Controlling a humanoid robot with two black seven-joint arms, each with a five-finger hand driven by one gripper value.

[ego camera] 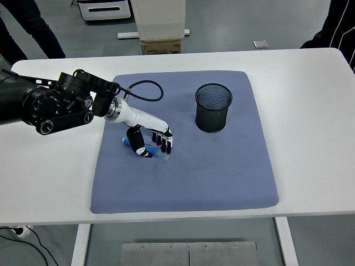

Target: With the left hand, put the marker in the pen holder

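Note:
A blue marker (162,156) lies flat on the blue-grey mat (222,172), left of the middle. My left hand (152,144) is low over it, fingers pointing down on its far side and thumb on its near side, straddling it and partly covering it. The fingers are relaxed and not closed around the marker. A black mesh pen holder (213,107) stands upright on the mat, to the right of the hand and further back. My right arm is out of view.
A black cable (143,86) loops from the left wrist over the mat's back left corner. A person's legs (339,25) show at the top right, another's at the top left. A cardboard box (161,45) stands beyond the far edge.

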